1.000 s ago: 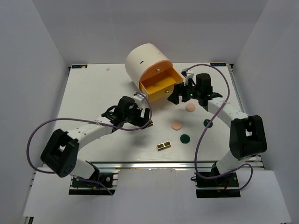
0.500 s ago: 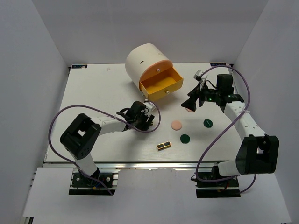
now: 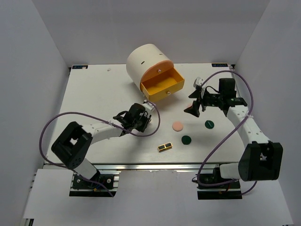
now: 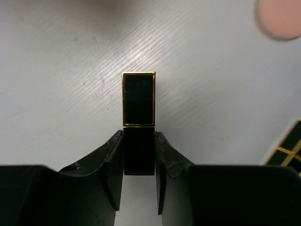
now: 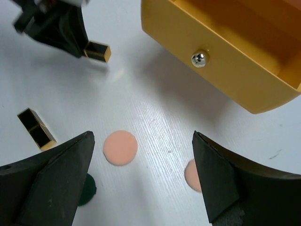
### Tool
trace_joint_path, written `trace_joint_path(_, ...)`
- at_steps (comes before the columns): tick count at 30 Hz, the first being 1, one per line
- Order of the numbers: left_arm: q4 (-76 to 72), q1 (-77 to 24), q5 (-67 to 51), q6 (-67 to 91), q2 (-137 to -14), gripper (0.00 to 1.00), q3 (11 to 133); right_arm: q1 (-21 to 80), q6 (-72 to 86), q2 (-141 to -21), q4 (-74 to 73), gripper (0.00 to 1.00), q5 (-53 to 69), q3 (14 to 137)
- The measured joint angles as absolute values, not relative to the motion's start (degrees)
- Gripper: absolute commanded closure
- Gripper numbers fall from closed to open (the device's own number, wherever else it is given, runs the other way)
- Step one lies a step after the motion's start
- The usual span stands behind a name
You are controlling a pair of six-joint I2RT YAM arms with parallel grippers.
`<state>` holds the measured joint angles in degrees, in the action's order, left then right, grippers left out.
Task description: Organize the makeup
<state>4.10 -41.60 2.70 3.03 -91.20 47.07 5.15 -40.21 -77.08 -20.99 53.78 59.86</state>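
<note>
My left gripper (image 4: 138,143) is shut on the near end of a black-and-gold palette (image 4: 138,99) that is just above the white table; both fingers press its long sides. From above, that gripper (image 3: 144,123) sits left of centre. A second palette (image 3: 164,146) lies toward the front. A peach disc (image 3: 177,126) and two dark green discs (image 3: 186,140) (image 3: 209,124) lie to the right. My right gripper (image 5: 142,141) hangs open above the table, nothing between its fingers. One peach disc (image 5: 120,147) shows below it, and another (image 5: 192,175) is half hidden by its right finger.
The cream cylinder (image 3: 146,63) stands at the back, its orange-yellow drawer (image 3: 162,84) pulled out toward the right gripper; the drawer's knob (image 5: 200,59) faces the front. White walls close in the table on three sides.
The left gripper's jaws have closed onto the palette. The right arm has pulled back to the right, away from the drawer front, with its jaws still wide.
</note>
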Motion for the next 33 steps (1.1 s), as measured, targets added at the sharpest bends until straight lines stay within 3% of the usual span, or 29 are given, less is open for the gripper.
trace_joint_path(4, 8.3, -42.7, 2.2, 4.1, -84.5, 1.00, 51.1, 5.1, -45.7, -68.9, -16.7, 0.10, 53.5, 52.0)
trace_joint_path(7, 9.8, -43.1, 1.5, 3.9, -81.9, 1.00, 58.9, 5.2, -47.8, -64.6, -14.7, 0.24, 53.8, 47.7)
trace_joint_path(10, 10.1, -43.2, 1.0, 2.3, -81.6, 1.00, 67.3, 5.3, -52.2, -65.5, -17.1, 0.57, 55.5, 49.0)
trace_joint_path(11, 10.3, -43.2, 1.0, 1.4, -82.1, 1.00, 70.1, 5.4, -54.0, -66.5, -19.1, 0.87, 56.0, 50.0)
trace_joint_path(12, 10.2, -43.2, 1.0, 0.4, -82.8, 1.00, 72.7, 5.7, -55.8, -67.5, -21.2, 0.98, 56.4, 51.0)
trace_joint_path(13, 10.3, -43.2, 1.1, -0.8, -84.1, 1.00, 75.3, 6.1, -56.9, -68.5, -23.0, 1.00, 56.6, 52.1)
trace_joint_path(15, 10.0, -43.2, 1.4, -3.0, -87.5, 0.98, 80.1, 7.2, -59.8, -70.1, -26.6, 0.96, 56.7, 53.6)
trace_joint_path(16, 10.2, -42.9, 1.5, -4.0, -89.6, 0.96, 82.0, 7.9, -61.1, -70.5, -27.9, 0.81, 56.7, 54.0)
trace_joint_path(17, 10.3, -42.8, 1.8, -4.9, -91.9, 0.94, 83.9, 8.8, -62.5, -70.7, -29.4, 0.77, 56.7, 54.2)
trace_joint_path(21, 11.3, -42.0, 4.1, -8.2, -101.7, 0.83, 88.6, 12.1, -66.7, -70.6, -33.0, 0.68, 55.5, 54.2)
trace_joint_path(28, 12.5, -41.0, 8.5, -10.6, -107.5, 0.59, 90.8, 17.0, -69.8, -69.7, -33.8, 0.40, 52.4, 52.8)
trace_joint_path(33, 12.5, -40.8, 10.1, -11.0, -107.5, 0.31, 91.5, 23.5, -72.7, -69.4, -35.0, 0.26, 49.4, 50.1)
